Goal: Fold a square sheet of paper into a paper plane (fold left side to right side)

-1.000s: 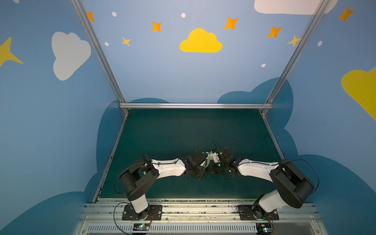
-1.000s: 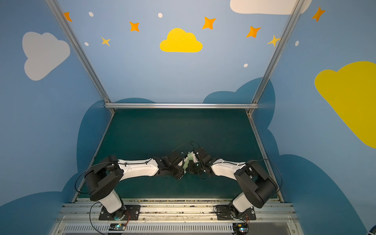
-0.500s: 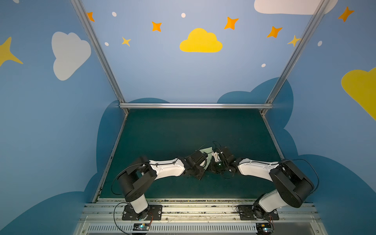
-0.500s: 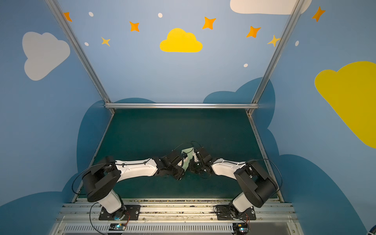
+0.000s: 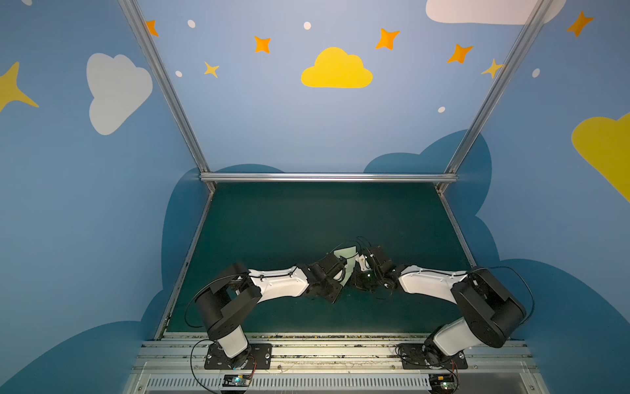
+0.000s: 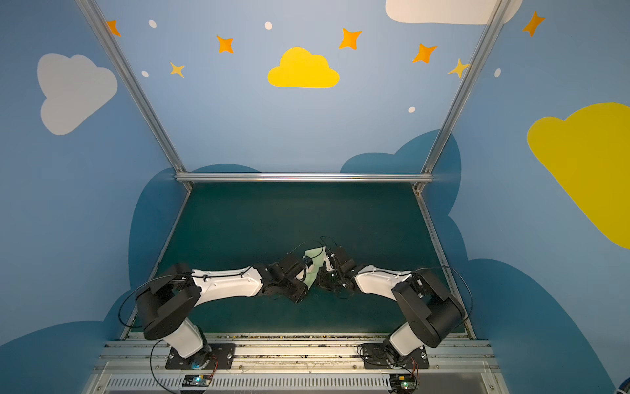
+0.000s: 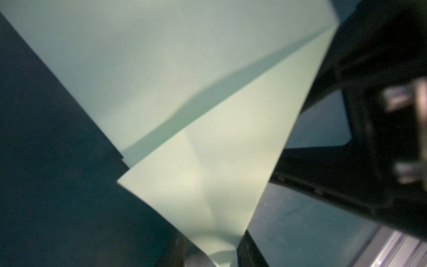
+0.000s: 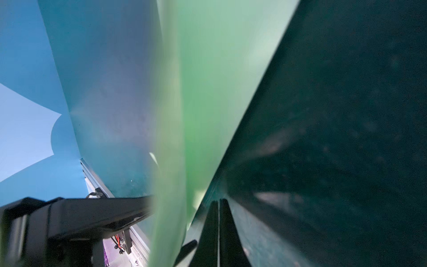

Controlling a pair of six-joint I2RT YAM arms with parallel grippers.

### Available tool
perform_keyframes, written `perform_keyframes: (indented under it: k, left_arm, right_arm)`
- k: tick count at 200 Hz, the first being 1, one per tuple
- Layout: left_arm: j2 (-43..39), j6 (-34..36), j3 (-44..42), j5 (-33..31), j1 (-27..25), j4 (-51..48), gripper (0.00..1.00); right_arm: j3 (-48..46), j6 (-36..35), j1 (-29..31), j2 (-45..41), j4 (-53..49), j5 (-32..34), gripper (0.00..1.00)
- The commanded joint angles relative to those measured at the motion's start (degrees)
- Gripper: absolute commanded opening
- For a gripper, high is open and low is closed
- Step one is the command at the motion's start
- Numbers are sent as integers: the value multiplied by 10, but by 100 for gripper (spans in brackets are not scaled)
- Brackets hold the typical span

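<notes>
The pale-green square sheet of paper [image 5: 346,256] [image 6: 314,262] stands raised off the green mat between my two grippers near the table's middle. In the left wrist view the sheet [image 7: 208,97] is creased, with a pointed folded flap over a larger layer. No paper plane shape is in view. My left gripper [image 7: 212,254] has its jaws apart and the flap's narrow end runs between them. My right gripper [image 8: 218,204] has its fingers pressed together, and the paper [image 8: 191,115] rises right beside them. In both top views the grippers [image 5: 342,269] [image 5: 358,269] nearly touch.
The dark green mat [image 5: 306,218] reaches back to an aluminium rail [image 5: 327,177] with blue walls on three sides. Both arm bases sit on the slotted metal frame [image 5: 324,351] at the front. The right arm's black wrist [image 7: 381,115] is close in the left wrist view.
The left jaws have parted wider. More of the paper now shows above the grippers, its top edge leaning toward the far side. Only the left wrist has shifted slightly left.
</notes>
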Motion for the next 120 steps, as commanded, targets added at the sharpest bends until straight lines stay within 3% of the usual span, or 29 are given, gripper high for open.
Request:
perform_keyframes:
  k: [1, 17, 30, 64, 99, 120]
  left_arm:
    - [10, 6, 0, 5, 2, 2, 35]
    - [8, 7, 0, 8, 1, 3, 35]
    - [5, 4, 1, 12, 2, 3, 42]
    - [-32, -16, -9, 44, 9, 20, 58]
    - [-92, -72, -43, 91, 48, 63, 60]
    - [-119, -117, -58, 116, 86, 90, 55]
  right_arm:
    - [5, -10, -16, -29, -30, 5, 17]
    - [-5, -11, -33, -50, -51, 11, 28]
    - [-16, -9, -50, -70, -63, 11, 35]
    - [-43, -5, -92, -116, -76, -2, 42]
    - [-56, -4, -102, -134, -75, -20, 43]
    - [-67, 3, -102, -147, -71, -20, 45]
